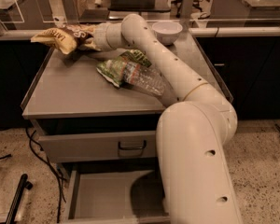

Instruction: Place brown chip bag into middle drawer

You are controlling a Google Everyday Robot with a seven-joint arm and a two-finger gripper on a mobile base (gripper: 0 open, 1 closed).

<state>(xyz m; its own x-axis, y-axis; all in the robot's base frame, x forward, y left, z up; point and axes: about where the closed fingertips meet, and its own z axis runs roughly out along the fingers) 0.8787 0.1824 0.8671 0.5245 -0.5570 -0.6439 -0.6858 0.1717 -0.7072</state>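
My gripper (89, 37) pinches the brown chip bag (60, 35) by one end, just above the far left corner of the countertop.

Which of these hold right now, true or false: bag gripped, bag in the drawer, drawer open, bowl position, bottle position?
1. The gripper holds the brown chip bag over the far left corner of the countertop. True.
2. The brown chip bag already lies in the middle drawer. False: it is up at the gripper, above the countertop.
3. The middle drawer is pulled open. True.
4. The white bowl stands at the countertop's near edge. False: it stands at the far edge, behind the arm.
5. The water bottle lies on its side against the green chip bag. True.
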